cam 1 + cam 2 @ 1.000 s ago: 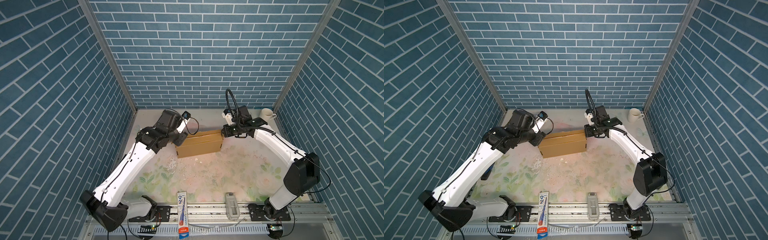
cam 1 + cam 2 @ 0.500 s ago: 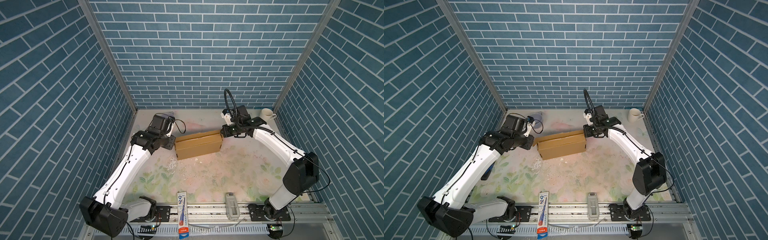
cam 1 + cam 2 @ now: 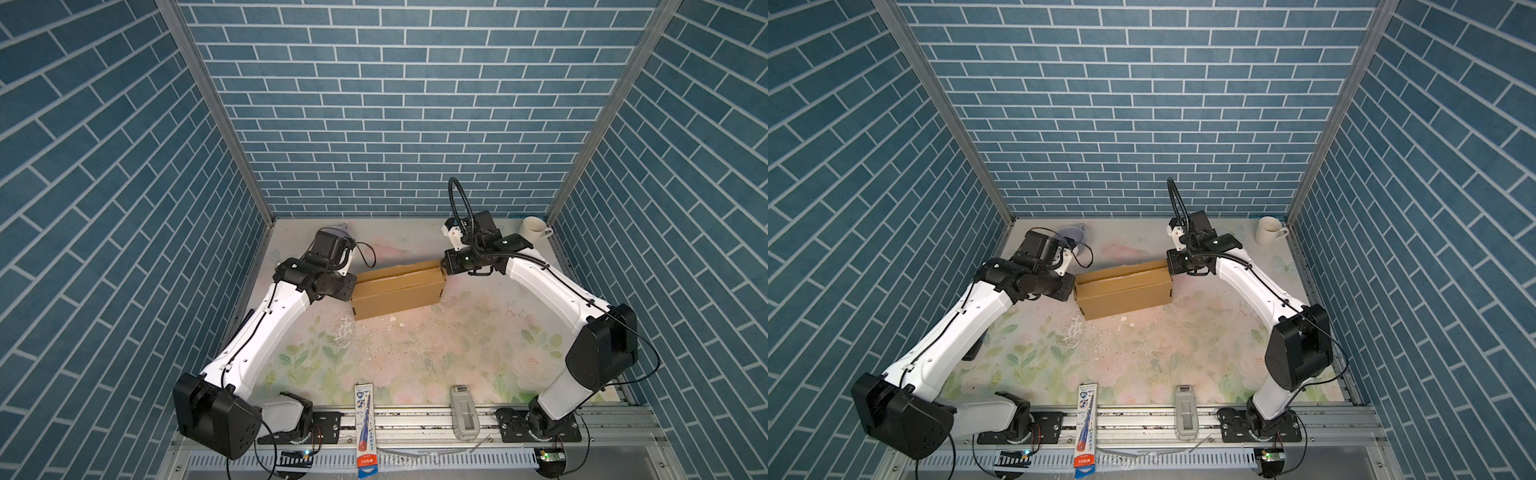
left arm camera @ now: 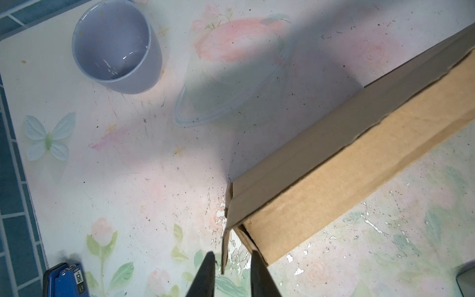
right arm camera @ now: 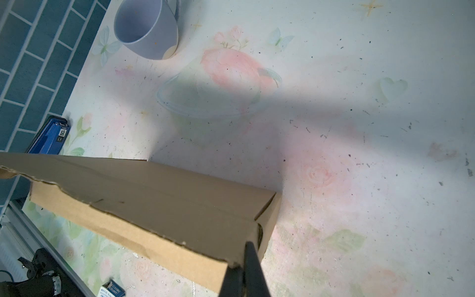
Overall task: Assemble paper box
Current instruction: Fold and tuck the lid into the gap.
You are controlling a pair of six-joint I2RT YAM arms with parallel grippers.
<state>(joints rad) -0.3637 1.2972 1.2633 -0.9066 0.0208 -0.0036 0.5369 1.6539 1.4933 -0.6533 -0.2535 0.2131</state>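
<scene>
- The paper box (image 3: 397,291) (image 3: 1125,291), folded up into a long, shallow brown carton, is seen lying on the bench (image 3: 415,357) toward the back, slightly askew, between the two arms.
- A seam is seen running along its top, and the overlapping top panel has a ragged edge in the right wrist view (image 5: 154,195).
- At its left end a thin flap is left standing loose from the body, as shown in the left wrist view (image 4: 347,167).
- The left tool (image 4: 231,257) is placed at that end with its fingers (image 4: 207,272) narrowly spread to either side of the loose flap; bench is seen in the gaps, so the flap is not clamped.
- The right tool (image 5: 241,257) is set at the upper corner of the box's right end with its fingers pressed together; whether cardboard is caught between them cannot be told.
- A clear plastic lid (image 4: 231,84) is seen flat on the bench just behind the box.
- A lilac cup (image 4: 115,48) is stood near the back left corner, and a white mug (image 3: 534,229) in the back right corner.
- A blue object (image 4: 64,281) is seen at the left edge.
- A carded pen pack (image 3: 365,419) and a grey device (image 3: 464,411) are laid across the front rail.
</scene>
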